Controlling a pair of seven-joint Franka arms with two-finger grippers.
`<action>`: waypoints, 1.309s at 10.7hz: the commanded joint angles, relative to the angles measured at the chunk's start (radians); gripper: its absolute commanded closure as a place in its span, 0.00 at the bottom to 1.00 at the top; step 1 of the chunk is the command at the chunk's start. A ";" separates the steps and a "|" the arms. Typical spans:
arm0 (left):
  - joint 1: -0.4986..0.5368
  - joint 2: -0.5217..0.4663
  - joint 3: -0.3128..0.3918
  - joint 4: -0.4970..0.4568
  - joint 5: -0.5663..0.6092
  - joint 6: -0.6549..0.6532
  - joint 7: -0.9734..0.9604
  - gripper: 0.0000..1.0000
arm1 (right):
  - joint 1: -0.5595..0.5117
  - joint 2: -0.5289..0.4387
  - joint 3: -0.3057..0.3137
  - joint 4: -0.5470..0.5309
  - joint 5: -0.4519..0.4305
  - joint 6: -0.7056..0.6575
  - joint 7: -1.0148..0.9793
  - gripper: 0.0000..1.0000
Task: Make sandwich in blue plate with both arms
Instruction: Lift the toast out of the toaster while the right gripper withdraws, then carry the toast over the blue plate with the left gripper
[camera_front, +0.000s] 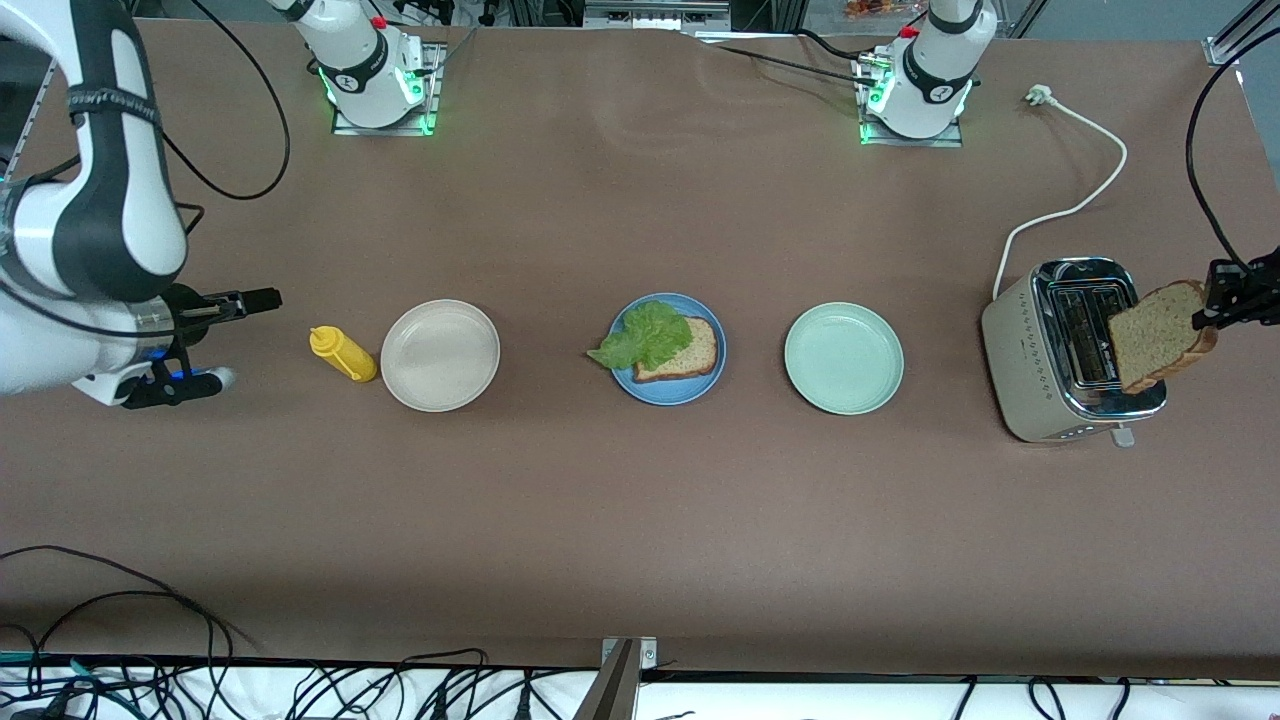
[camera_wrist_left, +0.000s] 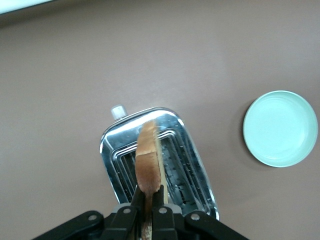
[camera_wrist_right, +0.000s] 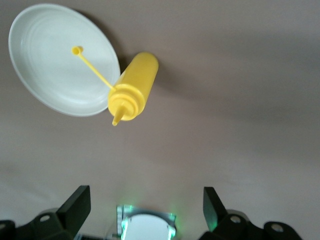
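Observation:
The blue plate (camera_front: 662, 393) lies mid-table and holds one brown bread slice (camera_front: 690, 352) with a ruffled green lettuce leaf (camera_front: 648, 335) on top of it. My left gripper (camera_front: 1212, 312) (camera_wrist_left: 149, 196) is shut on the edge of a second bread slice (camera_front: 1160, 335) (camera_wrist_left: 148, 157). It holds that slice upright, just over the slots of the toaster (camera_front: 1020, 350) (camera_wrist_left: 187, 162). My right gripper (camera_front: 235, 340) (camera_wrist_right: 145, 200) hangs open and empty over the table at the right arm's end, beside the yellow squeeze bottle (camera_front: 343, 354) (camera_wrist_right: 134, 82).
A beige-white plate (camera_front: 440, 355) (camera_wrist_right: 55, 60) lies next to the bottle. A pale green plate (camera_front: 843, 358) (camera_wrist_left: 281, 128) lies between the blue plate and the toaster. The toaster's white cord (camera_front: 1085, 200) runs toward the left arm's base.

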 joint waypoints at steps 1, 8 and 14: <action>-0.028 -0.009 -0.033 0.073 -0.034 -0.099 0.001 1.00 | 0.005 -0.273 0.017 -0.378 -0.029 0.292 0.082 0.00; -0.007 0.055 -0.329 0.089 -0.177 -0.136 -0.176 1.00 | -0.015 -0.347 -0.004 -0.172 -0.028 0.071 0.076 0.00; -0.008 0.216 -0.504 0.090 -0.487 -0.065 -0.184 1.00 | -0.009 -0.352 -0.024 -0.116 -0.025 0.054 0.081 0.00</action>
